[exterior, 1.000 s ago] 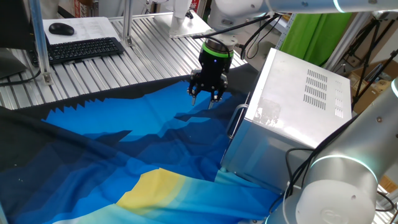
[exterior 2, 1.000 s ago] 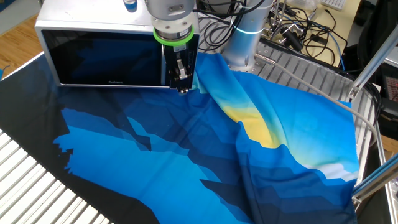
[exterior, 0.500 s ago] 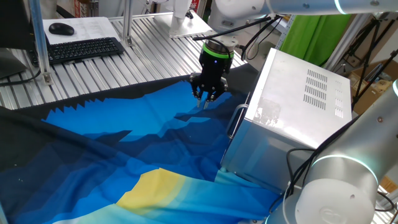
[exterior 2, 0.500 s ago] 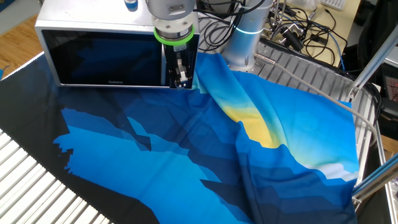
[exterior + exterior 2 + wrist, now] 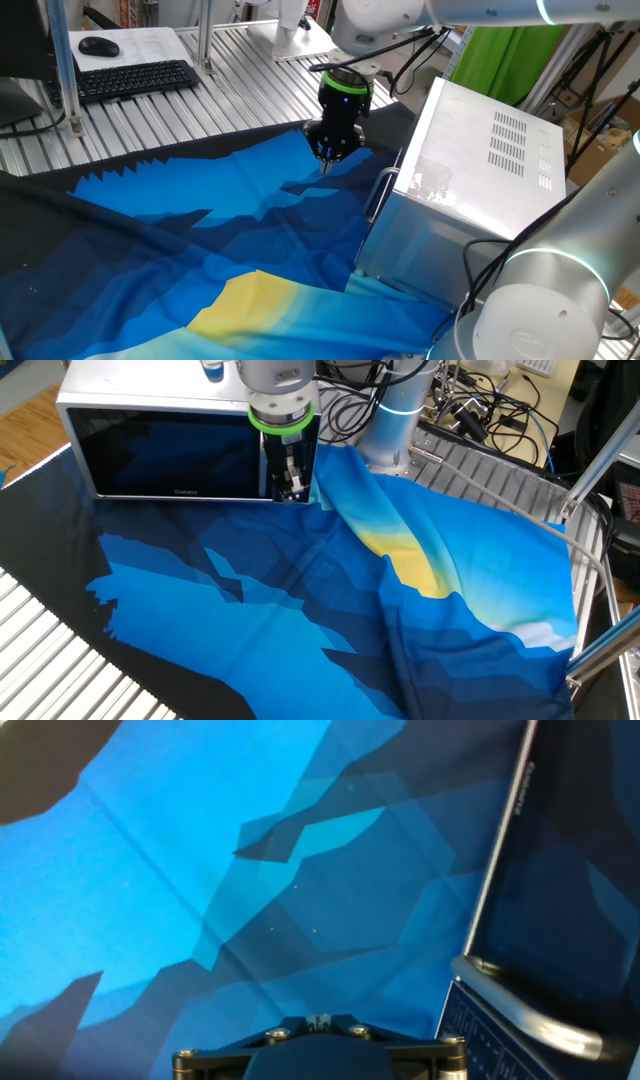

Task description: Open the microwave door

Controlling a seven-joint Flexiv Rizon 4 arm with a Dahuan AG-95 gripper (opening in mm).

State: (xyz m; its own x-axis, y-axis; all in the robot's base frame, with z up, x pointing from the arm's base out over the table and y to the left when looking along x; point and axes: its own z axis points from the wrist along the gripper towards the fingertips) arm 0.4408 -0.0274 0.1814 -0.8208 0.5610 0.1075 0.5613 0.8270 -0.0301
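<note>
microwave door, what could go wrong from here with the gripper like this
The gripper is shut on nothing and hangs beside the handle, not around it, so a pull from here would likely leave the microwave door closed. The microwave also sits on the loose blue cloth, so a sideways tug might slide the whole oven instead of swinging the door.

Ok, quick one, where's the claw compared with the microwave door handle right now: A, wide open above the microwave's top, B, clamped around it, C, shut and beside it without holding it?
C: the claw is shut, empty, beside the door handle, over the blue cloth.
</note>
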